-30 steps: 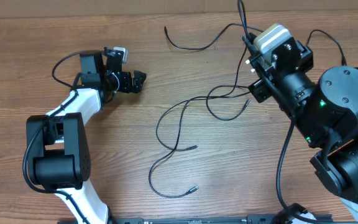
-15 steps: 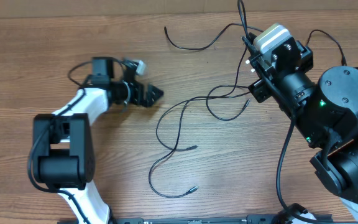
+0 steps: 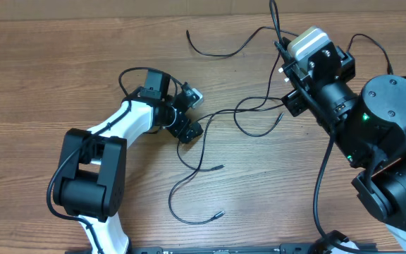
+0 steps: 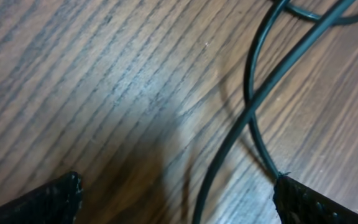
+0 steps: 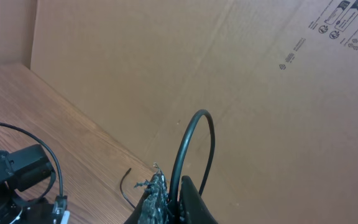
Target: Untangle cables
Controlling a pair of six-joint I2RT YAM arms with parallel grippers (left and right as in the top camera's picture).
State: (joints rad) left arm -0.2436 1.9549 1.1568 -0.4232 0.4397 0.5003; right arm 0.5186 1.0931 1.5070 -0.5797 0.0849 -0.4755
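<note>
Thin black flexible cables (image 3: 201,152), frame centre: matte black, small plug tips (image 3: 219,213) silvery-grey. Flat wooden table (image 3: 34,70): mid-brown, darker grain streaks running left to right. Jointed left robot arm (image 3: 129,120), lower left: white shells, black joints. Bulky right robot arm (image 3: 393,106), right side: all black, small lights (image 3: 364,116) green. Boxy camera block (image 3: 307,41), upper right: pale grey-white. Flat cardboard wall (image 5: 135,74): plain tan, printed symbols (image 5: 347,25) black, upper right.

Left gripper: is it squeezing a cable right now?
No, the left gripper is wide open, and the cables lie loose between its jaws.
</note>
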